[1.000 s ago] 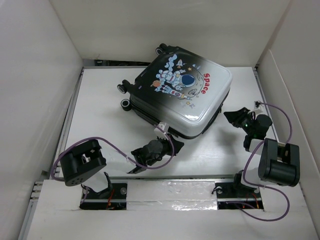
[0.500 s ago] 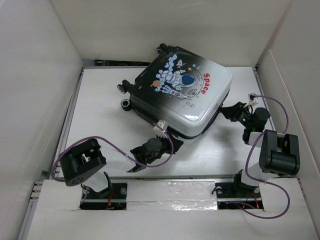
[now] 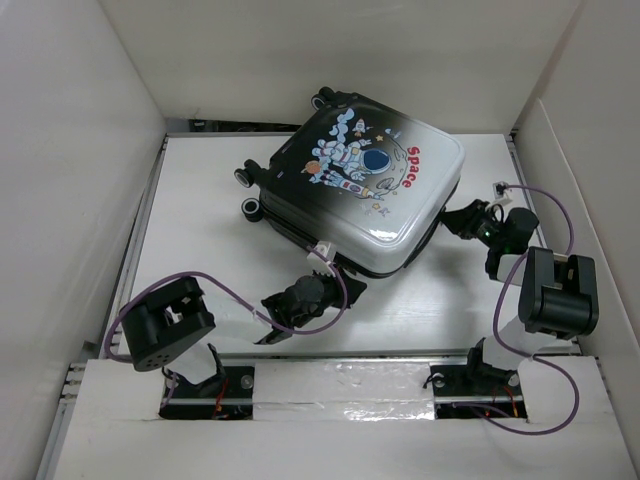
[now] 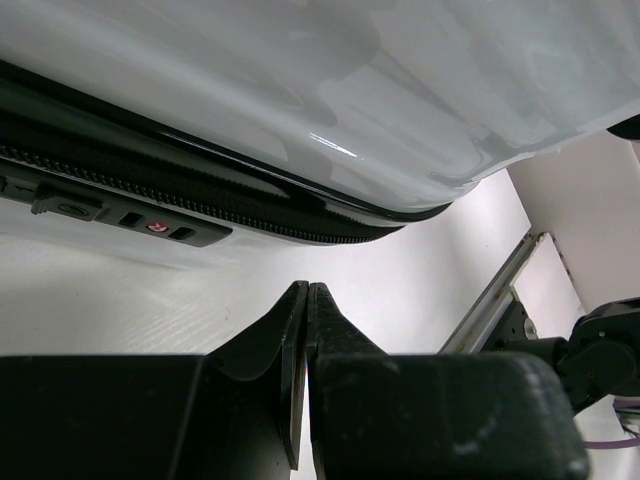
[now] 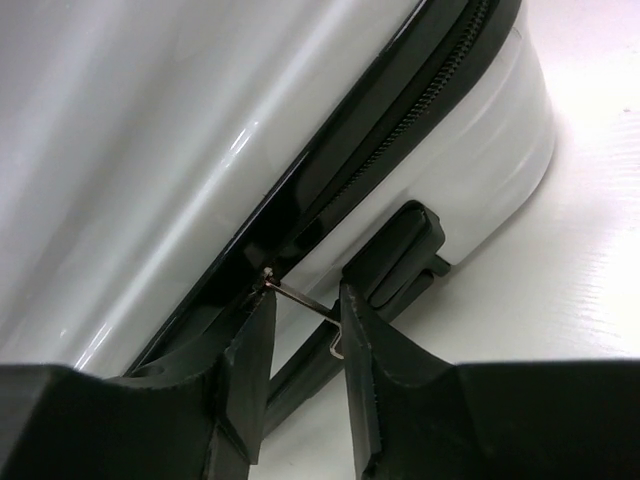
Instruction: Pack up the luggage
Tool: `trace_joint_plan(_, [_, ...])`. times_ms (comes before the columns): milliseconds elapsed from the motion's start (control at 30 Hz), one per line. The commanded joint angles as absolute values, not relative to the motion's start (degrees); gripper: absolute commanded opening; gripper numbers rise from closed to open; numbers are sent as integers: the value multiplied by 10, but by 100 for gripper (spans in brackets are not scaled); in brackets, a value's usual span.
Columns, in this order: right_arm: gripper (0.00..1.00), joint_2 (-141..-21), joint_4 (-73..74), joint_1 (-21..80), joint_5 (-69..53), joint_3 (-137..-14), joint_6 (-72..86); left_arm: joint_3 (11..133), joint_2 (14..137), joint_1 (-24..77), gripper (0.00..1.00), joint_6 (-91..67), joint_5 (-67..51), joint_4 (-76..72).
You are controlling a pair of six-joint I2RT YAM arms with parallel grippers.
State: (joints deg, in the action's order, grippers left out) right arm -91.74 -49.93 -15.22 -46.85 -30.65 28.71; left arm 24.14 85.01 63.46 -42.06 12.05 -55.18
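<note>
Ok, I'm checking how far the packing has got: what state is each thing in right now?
Suitcase: closed, lying flat, printed side up.
Zipper: zipped shut along the stretches in view.
Zipper pull: sticking out between the right fingers, not clamped.
Left fingers: shut, empty, just short of the suitcase's edge.
Right fingers: apart, either side of the zipper pull.
</note>
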Motion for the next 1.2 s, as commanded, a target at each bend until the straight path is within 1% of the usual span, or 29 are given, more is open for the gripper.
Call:
trace_joint_plan(0, [32,-924,-518,-146,-471,-330,281,259,853,632,0,-416,116,-586])
trace_joint_plan(100, [29,-927,-519,-141,-473,-328,283,265,854,627,0,-410,118,-584])
trace_joint_plan(233, [29,-934,-529,-141,-474,-321,286,272,854,627,0,-407,119,-581])
trace_joint_plan(267, [31,-939,-535,-141,-476,-319,289,273,855,627,0,-405,120,-579])
trace_joint_plan(300, [34,-940,-543,-141,-479,-318,294,274,855,627,0,-404,120,-579])
trace_joint_plan(400, [38,-940,-541,-135,-481,-314,290,275,856,621,0,-403,120,-579])
trace_joint_plan(533, [39,-943,-532,-135,-475,-314,282,277,857,621,0,-403,121,-578])
trace_joint_plan(667, [31,-941,-563,-135,-471,-308,301,278,860,616,0,-402,120,-578])
trace_joint_plan(700, [26,-939,-551,-135,-470,-314,297,281,864,616,0,-400,120,-578])
trace_joint_plan(767, [19,-935,-538,-129,-465,-318,291,287,874,611,0,-400,121,-577])
trace_joint_plan(800, [13,-934,-532,-129,-462,-318,289,292,877,611,0,-399,119,-577])
trace_joint_plan(900, [0,-929,-522,-119,-460,-315,287,311,890,611,0,-396,120,-581])
trace_joint_plan(1033, [0,-887,-515,-103,-411,-269,288,335,905,606,0,-388,127,-580])
trace_joint_plan(1067, [0,-859,-504,-89,-398,-250,287,339,910,600,0,-386,128,-584])
trace_joint_plan(1167, [0,-805,-431,-47,-342,-215,261,357,914,600,0,-380,131,-584])
